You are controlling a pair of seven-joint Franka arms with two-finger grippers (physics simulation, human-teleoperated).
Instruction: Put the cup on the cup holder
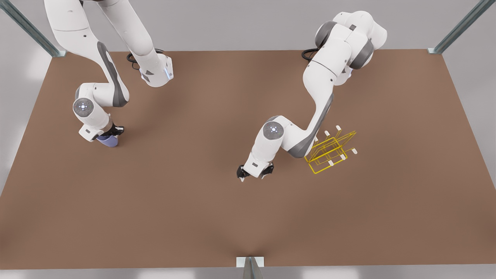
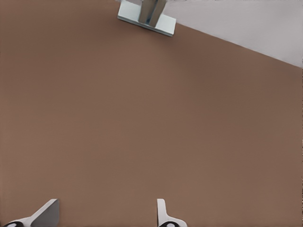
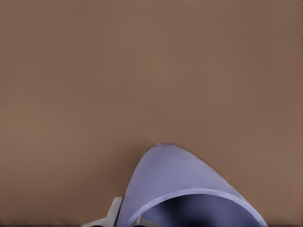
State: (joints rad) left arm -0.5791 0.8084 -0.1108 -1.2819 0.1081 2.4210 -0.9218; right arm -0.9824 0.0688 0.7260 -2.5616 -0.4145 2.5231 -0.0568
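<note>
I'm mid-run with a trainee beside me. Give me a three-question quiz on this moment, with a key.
1. True or false: the cup already sits on the holder.
2. Which tool is at the cup? A) left tool B) right tool
3. Fill in: the left tool's fingers are ____ with nothing between them.

Key:
1. False. The cup is at the front view's left; the holder stands apart at the front view's right, on the table.
2. B. The right wrist view shows the cup's rim close at that tool.
3. Open. It hangs over bare table beside the holder.
</note>
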